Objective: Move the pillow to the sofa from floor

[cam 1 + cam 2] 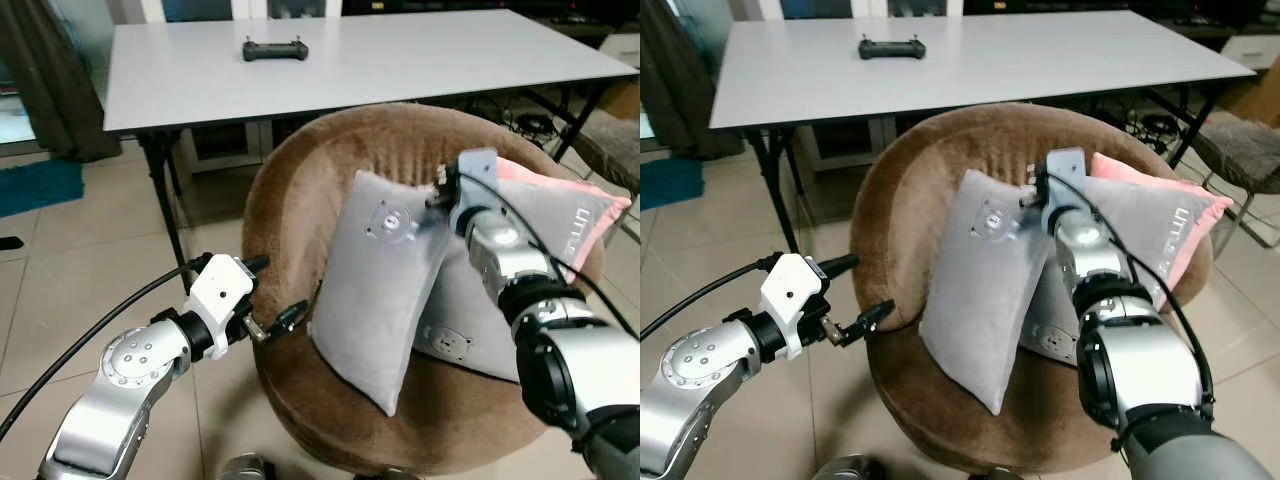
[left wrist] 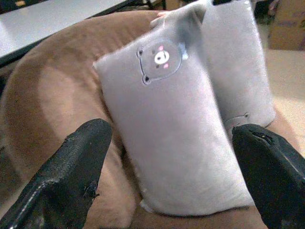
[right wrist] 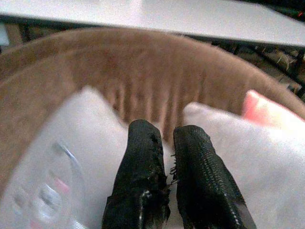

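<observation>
A grey pillow (image 1: pixel 375 290) with a bear face stands upright and tilted on the seat of the round brown sofa chair (image 1: pixel 300 170). My right gripper (image 1: pixel 440 195) is shut on the pillow's top corner, and its two black fingers (image 3: pixel 143 162) press together over the fabric. A second grey pillow with a pink back (image 1: pixel 560 220) leans against the backrest behind it. My left gripper (image 1: pixel 282 286) stands open at the chair's left rim, facing the pillow (image 2: pixel 176 124) with nothing between its fingers.
A grey table (image 1: pixel 400 60) stands right behind the chair, with a black controller (image 1: pixel 275 49) on it. A blue mat (image 1: pixel 40 185) lies on the tiled floor at far left. Another seat (image 1: pixel 610 140) stands at the right edge.
</observation>
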You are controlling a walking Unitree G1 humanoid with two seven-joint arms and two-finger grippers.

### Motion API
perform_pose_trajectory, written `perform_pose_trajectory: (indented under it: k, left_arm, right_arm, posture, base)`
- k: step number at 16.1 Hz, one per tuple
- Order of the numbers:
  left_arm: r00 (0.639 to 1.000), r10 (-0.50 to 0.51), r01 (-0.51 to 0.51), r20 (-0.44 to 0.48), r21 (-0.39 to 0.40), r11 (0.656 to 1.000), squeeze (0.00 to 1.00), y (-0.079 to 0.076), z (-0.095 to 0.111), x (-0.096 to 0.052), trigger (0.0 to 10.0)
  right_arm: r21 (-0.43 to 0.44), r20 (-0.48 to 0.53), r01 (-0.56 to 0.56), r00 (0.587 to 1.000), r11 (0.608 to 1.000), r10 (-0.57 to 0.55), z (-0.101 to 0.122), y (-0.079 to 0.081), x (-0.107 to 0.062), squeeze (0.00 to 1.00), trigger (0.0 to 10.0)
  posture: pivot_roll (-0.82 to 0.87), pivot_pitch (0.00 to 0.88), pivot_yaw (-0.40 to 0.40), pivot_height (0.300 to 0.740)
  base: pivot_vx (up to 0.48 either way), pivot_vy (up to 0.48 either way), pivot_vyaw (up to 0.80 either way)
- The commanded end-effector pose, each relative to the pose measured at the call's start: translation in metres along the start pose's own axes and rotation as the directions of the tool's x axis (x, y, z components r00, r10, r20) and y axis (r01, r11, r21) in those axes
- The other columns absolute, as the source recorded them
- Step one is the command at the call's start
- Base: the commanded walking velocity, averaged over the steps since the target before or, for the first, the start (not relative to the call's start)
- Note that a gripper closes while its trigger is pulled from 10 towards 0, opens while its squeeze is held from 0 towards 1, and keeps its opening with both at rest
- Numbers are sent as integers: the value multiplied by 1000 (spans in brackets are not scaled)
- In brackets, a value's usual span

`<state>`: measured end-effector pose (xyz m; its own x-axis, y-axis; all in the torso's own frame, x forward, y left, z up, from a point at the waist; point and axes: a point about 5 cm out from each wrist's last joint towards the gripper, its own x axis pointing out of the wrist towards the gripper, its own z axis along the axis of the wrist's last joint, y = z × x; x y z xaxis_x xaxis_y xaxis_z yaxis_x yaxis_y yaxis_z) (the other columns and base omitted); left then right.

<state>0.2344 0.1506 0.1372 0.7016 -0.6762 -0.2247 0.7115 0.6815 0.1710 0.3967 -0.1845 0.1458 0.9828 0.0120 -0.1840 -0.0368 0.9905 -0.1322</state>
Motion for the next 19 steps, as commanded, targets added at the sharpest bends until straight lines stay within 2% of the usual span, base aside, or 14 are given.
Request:
perform_pose_trajectory:
  k: [1, 3, 6, 8, 10, 11, 12, 13, 14, 15, 16, 18, 19]
  left_arm:
    - [1000, -26, 26, 17, -11, 1000, 0, -3, 4, -1, 10000]
    - [999, -29, 30, 33, -26, 999, 0, -1, 7, -1, 10000]
    - [999, -16, 16, 39, -17, 1000, 0, 1, 9, 0, 10000]
    - [995, 77, -77, 61, -4, 997, 0, 7, 10, 0, 10000]
    - [983, 171, -171, 72, -11, 985, 0, 9, 8, 2, 10000]
    - [966, 252, -251, 61, -20, 968, 0, 8, 3, 3, 10000]
    - [951, 303, -303, 51, -24, 953, 0, 5, -1, 2, 10000]
    - [944, 325, -324, 57, -26, 946, 0, 3, -1, 1, 10000]
    - [926, 369, -368, 77, -31, 929, 0, 1, 0, -1, 10000]
    - [914, 396, -395, 91, -32, 918, 0, 2, 1, -3, 10000]
    - [889, 446, -444, 105, -36, 895, 0, 6, 3, -6, 10000]
    - [876, 471, -471, 106, -26, 882, 0, 10, 3, -5, 10000]
    - [874, 474, -475, 107, -24, 880, 0, 11, 3, -4, 10000]
  right_arm:
    - [15, 40, 32, 999, 999, -33, 9, -7, 1, 1000, 10000]
    - [58, 85, -10, 996, 998, 5, 14, -4, 1, 1000, 10000]
    - [80, 183, 30, 982, 996, -44, 32, -13, 1, 1000, 10000]
    - [195, 309, -17, 950, 981, -45, 55, -20, -1, 1000, 10000]
    - [165, 378, -64, 926, 984, -4, 57, -16, -6, 1000, 10000]
    - [154, 401, -114, 915, 981, 43, 47, -7, -15, 706, 10000]
    - [148, 404, -150, 912, 978, 79, 32, 4, -31, 0, 10000]
    - [141, 402, -170, 910, 975, 100, 24, 11, -42, 0, 10000]
    - [122, 391, -184, 912, 975, 123, 13, 22, -61, 0, 10000]
    - [119, 386, -182, 914, 976, 123, 8, 27, -70, 0, 10000]
    - [159, 361, -167, 927, 973, 100, -2, 38, -92, 0, 10000]
    - [242, 259, -81, 966, 967, 16, -25, 39, -110, 0, 10000]
    - [263, 236, -49, 972, 964, -15, -29, 37, -113, 0, 10000]
  posture:
    - [90, 0, -60, 740]
    - [92, 0, -61, 740]
    - [83, 0, -57, 740]
    - [77, 0, -60, 740]
    - [69, 0, -62, 740]
    - [59, 0, -60, 740]
    - [47, 0, -59, 740]
    - [47, 0, -59, 740]
    - [34, 0, -53, 740]
    - [32, 0, -58, 740]
    - [32, 0, -66, 740]
    - [22, 0, -64, 740]
    - [20, 0, -63, 740]
  base:
    - [0, 0, 0]
    - [0, 0, 0]
    - [0, 0, 0]
    - [0, 0, 0]
    - [0, 0, 0]
    - [0, 0, 0]
    - [0, 0, 0]
    - [0, 0, 0]
    - [0, 0, 0]
    - [0, 0, 0]
    - [0, -311, 0]
    - [0, -433, 0]
    - [0, -435, 0]
